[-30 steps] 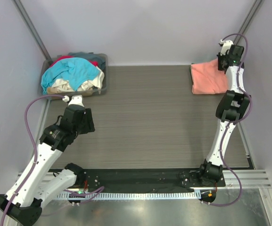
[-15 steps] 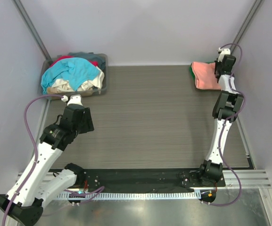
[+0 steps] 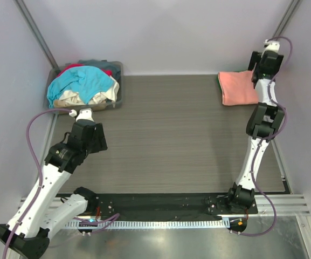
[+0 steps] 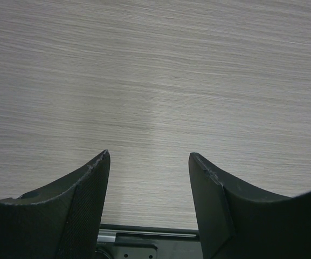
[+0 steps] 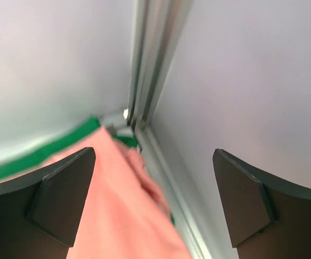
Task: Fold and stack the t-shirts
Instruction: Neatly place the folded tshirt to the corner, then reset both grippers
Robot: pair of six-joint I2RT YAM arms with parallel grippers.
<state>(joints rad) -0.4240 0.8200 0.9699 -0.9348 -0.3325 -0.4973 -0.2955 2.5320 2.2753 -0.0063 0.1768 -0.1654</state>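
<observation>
A folded salmon-pink t-shirt lies at the table's far right corner on a dark green t-shirt, of which only an edge shows. My right gripper hangs just above the pink shirt's far right edge, open and empty. In the right wrist view the right gripper has its fingers wide apart, with the pink shirt and a green strip below. Turquoise, cream and red t-shirts are heaped in the tub. My left gripper is open over bare table.
The grey tub stands at the far left corner. My left arm is bent just in front of it. Walls and a metal corner post close in behind the pink shirt. A black rail runs along the near edge.
My right gripper has opened, let go of the pink shirt and drawn up toward the far corner. The shirt now lies flat on the green one. My left arm has barely moved.
</observation>
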